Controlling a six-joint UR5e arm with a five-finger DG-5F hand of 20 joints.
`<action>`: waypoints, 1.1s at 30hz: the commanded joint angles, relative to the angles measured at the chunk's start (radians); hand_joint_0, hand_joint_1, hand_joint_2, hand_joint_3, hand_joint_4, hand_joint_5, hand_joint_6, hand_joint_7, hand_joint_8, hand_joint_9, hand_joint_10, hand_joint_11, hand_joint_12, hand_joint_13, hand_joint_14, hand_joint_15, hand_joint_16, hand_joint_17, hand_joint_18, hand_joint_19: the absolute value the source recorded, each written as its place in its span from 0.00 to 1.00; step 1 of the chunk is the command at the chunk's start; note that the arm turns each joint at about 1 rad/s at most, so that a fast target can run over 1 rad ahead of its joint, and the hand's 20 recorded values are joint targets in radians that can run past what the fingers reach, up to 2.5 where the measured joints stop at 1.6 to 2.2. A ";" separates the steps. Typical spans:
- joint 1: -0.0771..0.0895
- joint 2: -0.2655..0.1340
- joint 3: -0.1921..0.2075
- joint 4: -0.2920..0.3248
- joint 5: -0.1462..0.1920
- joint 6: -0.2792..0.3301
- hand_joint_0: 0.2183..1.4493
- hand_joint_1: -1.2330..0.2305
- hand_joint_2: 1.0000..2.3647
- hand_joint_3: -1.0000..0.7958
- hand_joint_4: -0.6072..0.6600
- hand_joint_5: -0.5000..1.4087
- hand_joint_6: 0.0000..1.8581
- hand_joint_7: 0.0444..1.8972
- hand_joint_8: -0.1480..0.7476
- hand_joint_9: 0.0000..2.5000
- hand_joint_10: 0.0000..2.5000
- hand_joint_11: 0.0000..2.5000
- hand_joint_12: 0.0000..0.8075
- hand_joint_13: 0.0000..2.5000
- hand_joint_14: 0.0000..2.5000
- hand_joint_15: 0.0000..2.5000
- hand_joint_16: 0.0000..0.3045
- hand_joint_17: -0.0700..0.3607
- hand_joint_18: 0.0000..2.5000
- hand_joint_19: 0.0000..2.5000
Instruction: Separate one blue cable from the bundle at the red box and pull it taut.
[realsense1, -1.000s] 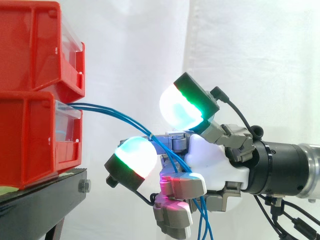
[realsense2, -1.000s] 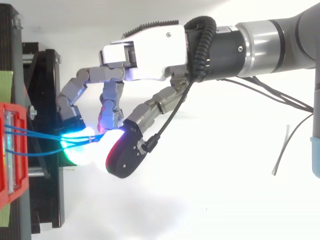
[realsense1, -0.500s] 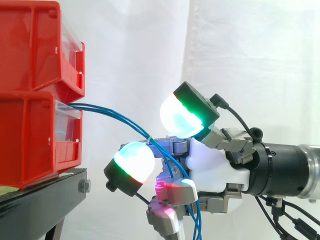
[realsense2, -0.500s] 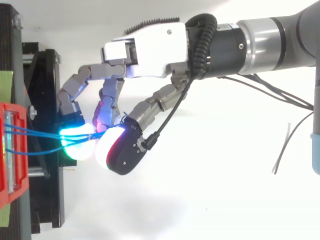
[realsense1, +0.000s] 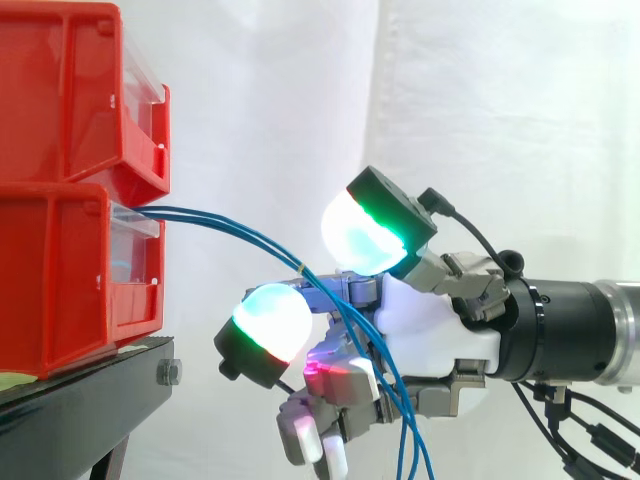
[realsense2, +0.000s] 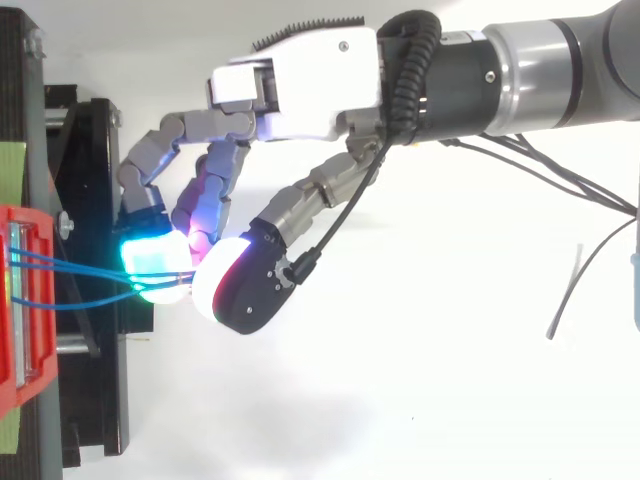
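Side view, change: my hand (realsense1: 440, 325) has uncurled its lower fingers a little, across the blue cables (realsense1: 240, 232) that sag from the lower red bin (realsense1: 60, 280).
Side view, meaning: I judge the pinch is closing; nothing is taut yet.
Top view, change: the glowing pads (realsense2: 160, 272) have drawn together on the blue cables (realsense2: 75, 268), near the lower red bin (realsense2: 15, 330).
Top view, grip: the fingers are curled round the bundle; I can't tell whether one strand is singled out.
Writing: none I can read.

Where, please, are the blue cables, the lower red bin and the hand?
blue cables (realsense1: 240, 231), side view, span leaving the bin.
lower red bin (realsense1: 60, 290), side view, side wall.
hand (realsense1: 430, 320), side view, white palm.
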 joint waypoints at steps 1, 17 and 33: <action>0.000 0.008 0.006 -0.031 0.001 -0.001 0.25 0.42 0.00 0.28 0.53 0.18 0.37 0.56 0.47 0.42 0.01 0.40 0.49 0.29 0.01 0.29 0.18 0.45 0.23 0.35; 0.012 0.008 0.021 -0.083 0.007 0.013 0.22 0.42 0.00 0.28 0.55 0.18 0.36 0.56 0.49 0.42 0.01 0.40 0.50 0.30 0.01 0.29 0.19 0.47 0.24 0.34; 0.021 0.008 0.026 -0.083 0.006 0.035 0.27 0.41 0.00 0.28 0.54 0.19 0.36 0.59 0.48 0.43 0.01 0.40 0.48 0.32 0.01 0.30 0.18 0.45 0.25 0.35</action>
